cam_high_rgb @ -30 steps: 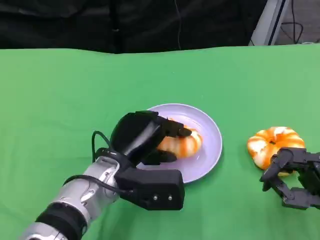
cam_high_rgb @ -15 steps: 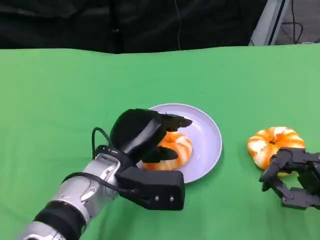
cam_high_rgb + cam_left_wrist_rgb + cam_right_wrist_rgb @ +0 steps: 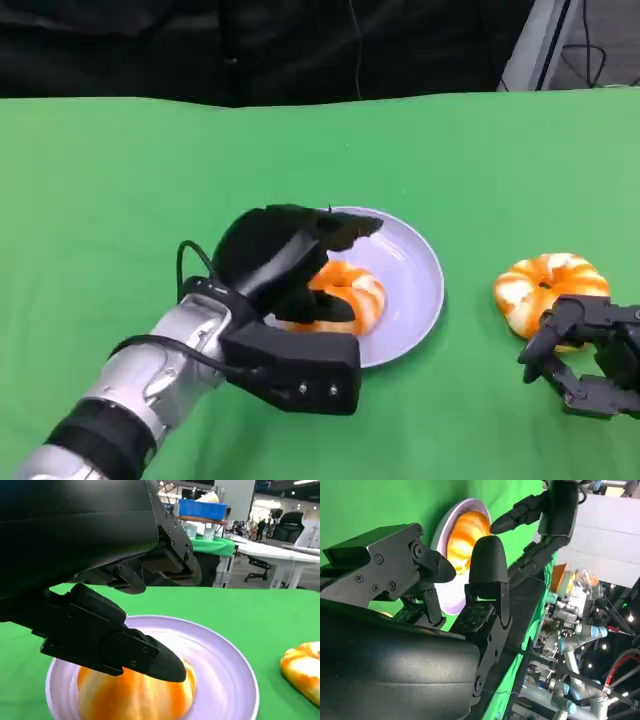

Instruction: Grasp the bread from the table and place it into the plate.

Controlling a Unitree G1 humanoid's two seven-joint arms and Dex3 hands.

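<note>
Left robot hand (image 3: 285, 262) hovering over the plate (image 3: 412, 285), fingers spread and holding nothing as we see it, one bread (image 3: 338, 296) lying in the plate beneath it, second bread (image 3: 548, 285) on the green bench (image 3: 120, 190), right robot hand (image 3: 588, 355) just beside it, fingers loosely apart.

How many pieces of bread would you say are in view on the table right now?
2. One bread lies in the plate, partly covered by the left hand. The other bread sits on the green table, just beyond the right hand.
</note>
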